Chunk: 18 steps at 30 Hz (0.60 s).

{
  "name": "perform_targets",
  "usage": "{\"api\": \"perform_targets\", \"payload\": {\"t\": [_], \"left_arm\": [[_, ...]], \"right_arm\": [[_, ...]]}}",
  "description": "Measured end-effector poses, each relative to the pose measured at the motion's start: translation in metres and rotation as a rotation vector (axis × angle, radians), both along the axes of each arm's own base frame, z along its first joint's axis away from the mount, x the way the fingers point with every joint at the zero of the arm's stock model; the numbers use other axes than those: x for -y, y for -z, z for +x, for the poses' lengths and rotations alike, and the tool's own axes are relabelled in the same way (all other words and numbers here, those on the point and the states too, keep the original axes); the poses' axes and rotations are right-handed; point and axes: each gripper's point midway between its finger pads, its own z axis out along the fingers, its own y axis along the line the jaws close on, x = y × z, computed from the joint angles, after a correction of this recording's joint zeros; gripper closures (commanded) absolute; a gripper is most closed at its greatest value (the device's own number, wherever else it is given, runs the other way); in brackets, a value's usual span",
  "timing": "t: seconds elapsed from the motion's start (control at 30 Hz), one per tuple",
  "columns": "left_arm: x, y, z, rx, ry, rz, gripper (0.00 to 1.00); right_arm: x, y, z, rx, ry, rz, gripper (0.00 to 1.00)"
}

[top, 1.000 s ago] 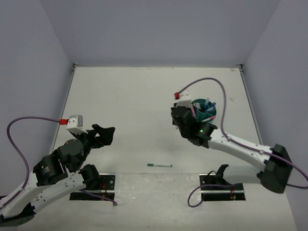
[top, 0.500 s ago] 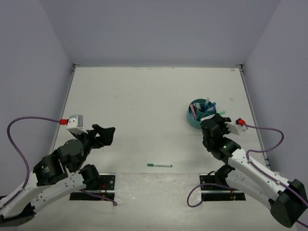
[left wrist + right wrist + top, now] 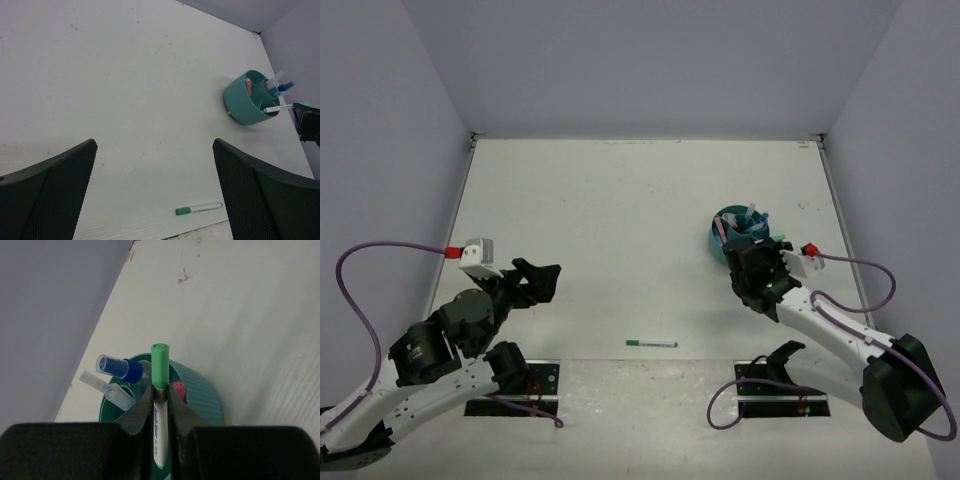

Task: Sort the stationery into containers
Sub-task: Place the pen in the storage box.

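Right wrist view: tight grip of the right gripper [image 3: 160,392] on a thin white pen with a green cap [image 3: 160,356], jaws nearly together, barrel pinched between them. Long axis straight out from the fingers toward 12 o'clock, uncapped end poised over the near rim of the round teal plastic cup with inner dividers [image 3: 202,387]. Cup directly ahead and below; touching the rim or just above it, cannot tell. Inside the cup: a clear blue-capped tube [image 3: 120,368] at 10 o'clock, a pink pen [image 3: 178,388] just to 3 o'clock of the held one. Seen from above, cup at 2 o'clock on the white table [image 3: 600,220]. Left gripper [image 3: 154,145] spread wide, holding nothing, well apart from the cup. One more thin green-capped white pen [image 3: 199,208] flat on the table at 6 o'clock, long axis 9-to-3, about midway between the two grippers. Likely next: a release, so the held pen tips into a compartment.
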Motion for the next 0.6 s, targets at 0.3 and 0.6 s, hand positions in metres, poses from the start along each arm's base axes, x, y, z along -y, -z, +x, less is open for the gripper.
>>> {"api": "perform_targets", "payload": {"t": [0.3, 0.6], "left_arm": [[0.001, 0.0, 0.0, -0.001, 0.004, -0.001, 0.0], [0.001, 0.0, 0.0, -0.001, 0.004, -0.001, 0.0]], "right_arm": [[-0.009, 0.002, 0.005, -0.043, -0.03, 0.018, 0.37], [-0.031, -0.049, 0.012, -0.005, -0.25, -0.031, 0.22]]}}
